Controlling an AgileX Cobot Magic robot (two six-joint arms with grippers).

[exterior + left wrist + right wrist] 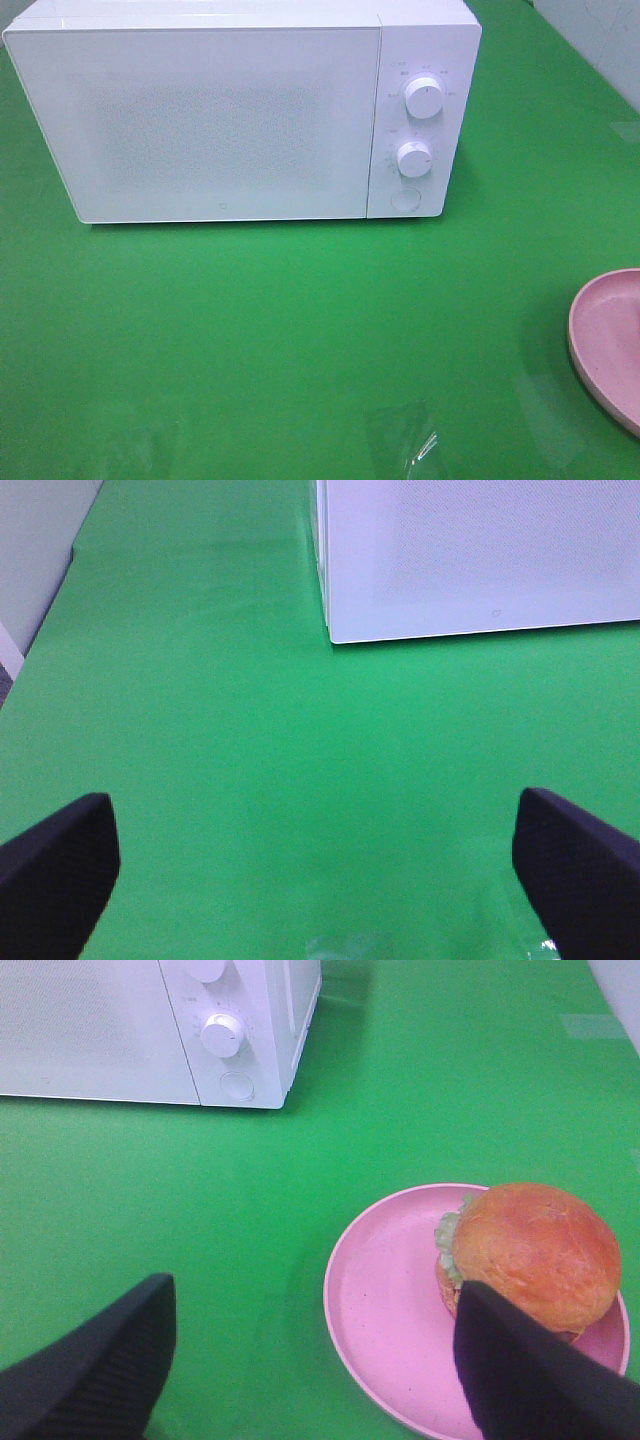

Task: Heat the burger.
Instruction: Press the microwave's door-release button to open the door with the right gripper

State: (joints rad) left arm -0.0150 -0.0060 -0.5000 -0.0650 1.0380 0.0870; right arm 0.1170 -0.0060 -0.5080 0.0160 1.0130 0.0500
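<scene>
The burger point(530, 1255) lies on a pink plate point(385, 1320), well apart from the microwave point(100, 1030). It is judged light, soft and easily squashed, so the bun sides are to be pinched gently. The right gripper point(310, 1360), near the plate, and the left gripper point(318, 870) are both spread wide, and nothing is held.

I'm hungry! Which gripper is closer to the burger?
The right gripper. The burger on its pink plate lies just past one of its fingers. The left gripper faces the microwave, with no burger in its view.
</scene>
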